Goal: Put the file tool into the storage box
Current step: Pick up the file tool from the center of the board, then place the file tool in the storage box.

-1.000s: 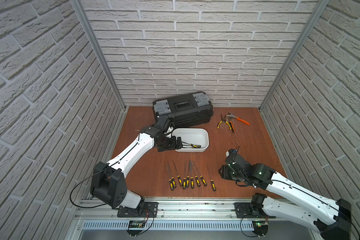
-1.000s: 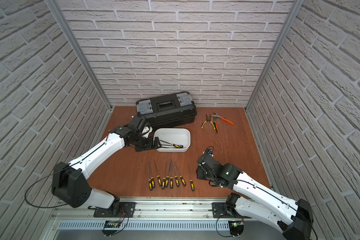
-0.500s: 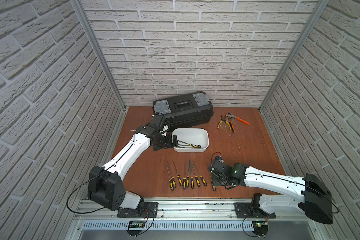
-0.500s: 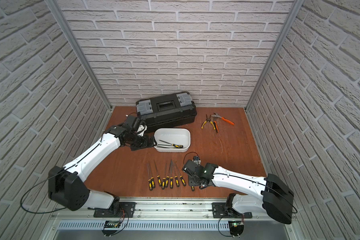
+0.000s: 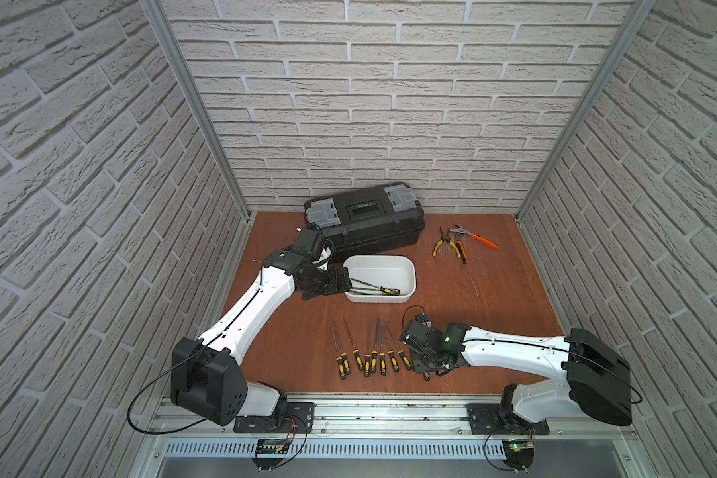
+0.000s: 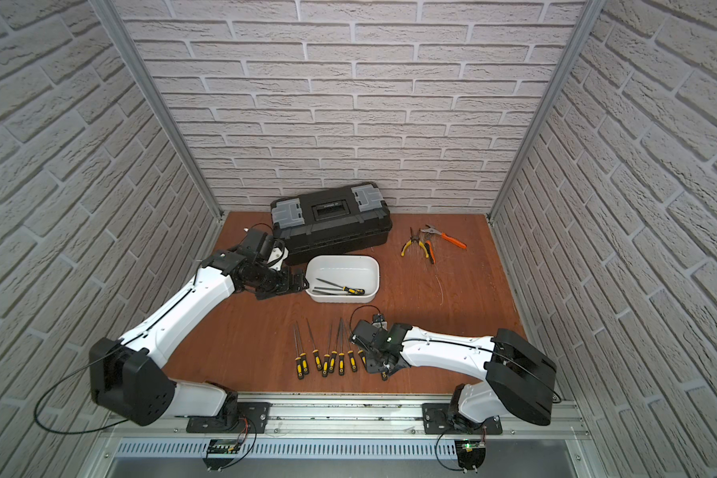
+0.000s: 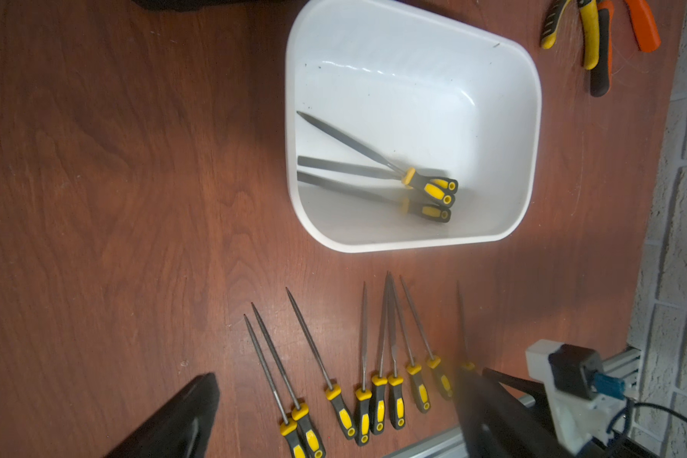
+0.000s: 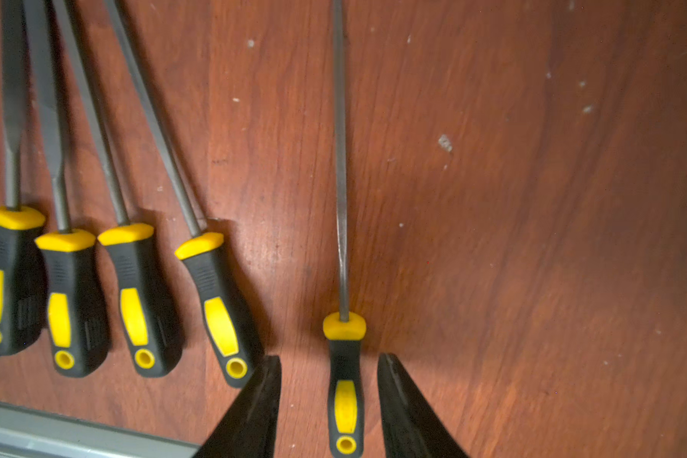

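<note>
R gripper (image 8: 329, 359): low over table (image 5: 514, 289), at right end of row of files (image 5: 369, 356), close to near edge. Fingers (image 8: 254, 404) partly open, one each side of file tool (image 8: 344, 357) handle, w/ a strip of bare wood showing on both sides. Straddling, not pinching; nothing held.

File tool: flat on table, yellow-black handle twd near edge, blade pointing far, set a little apart to the right of its neighbours in the row. Mostly hidden under R gripper in both top views. Well apart from storage box (image 5: 379, 269), farther back & a bit left of it.

Storage box: mid-table, lidless, just in front of black toolbox (image 5: 365, 223). Three files (image 7: 429, 186) inside, along near wall, handles twd right end, blades fanned out twd left end.

L gripper (image 5: 340, 281): just beside left end of storage box; can't tell if touching the rim. Fingers (image 7: 183, 412) spread wide in L wrist view, one blurred, nothing between them, so empty.

Row of files: side by side on table, handles near, tips far, a couple of blades converging at the tips.

Pliers (image 5: 448, 248): far right of table, close to back wall, together w/ an orange-handled pair, well clear of both arms.
</note>
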Robot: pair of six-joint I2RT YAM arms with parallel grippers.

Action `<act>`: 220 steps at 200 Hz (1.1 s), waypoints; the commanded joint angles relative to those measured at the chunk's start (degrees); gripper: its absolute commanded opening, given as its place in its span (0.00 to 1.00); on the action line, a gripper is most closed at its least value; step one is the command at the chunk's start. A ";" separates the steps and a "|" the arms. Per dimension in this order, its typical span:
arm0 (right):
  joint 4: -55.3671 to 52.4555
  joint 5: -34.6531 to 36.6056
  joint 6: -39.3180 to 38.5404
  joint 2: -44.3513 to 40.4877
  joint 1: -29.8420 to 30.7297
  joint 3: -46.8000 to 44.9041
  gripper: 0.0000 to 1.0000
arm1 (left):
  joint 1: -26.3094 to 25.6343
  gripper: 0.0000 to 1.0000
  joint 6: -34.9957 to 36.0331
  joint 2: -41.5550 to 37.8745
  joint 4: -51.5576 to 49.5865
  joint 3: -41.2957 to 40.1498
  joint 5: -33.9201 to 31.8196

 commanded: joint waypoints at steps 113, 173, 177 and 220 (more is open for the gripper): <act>-2.93 6.11 2.67 0.29 1.71 -1.13 0.06 | 1.12 0.98 4.33 -1.51 -2.87 5.63 1.13; -13.39 14.59 -1.94 -16.02 0.12 2.39 0.05 | 1.00 0.98 8.49 -3.67 -2.92 8.02 3.88; -14.18 14.86 -2.84 -16.75 -0.25 3.21 0.05 | 1.00 0.98 8.50 -3.53 -2.79 8.27 4.01; -18.31 10.24 -18.24 -18.46 -8.36 13.50 0.07 | 1.26 0.98 6.89 -0.90 -2.05 11.43 2.90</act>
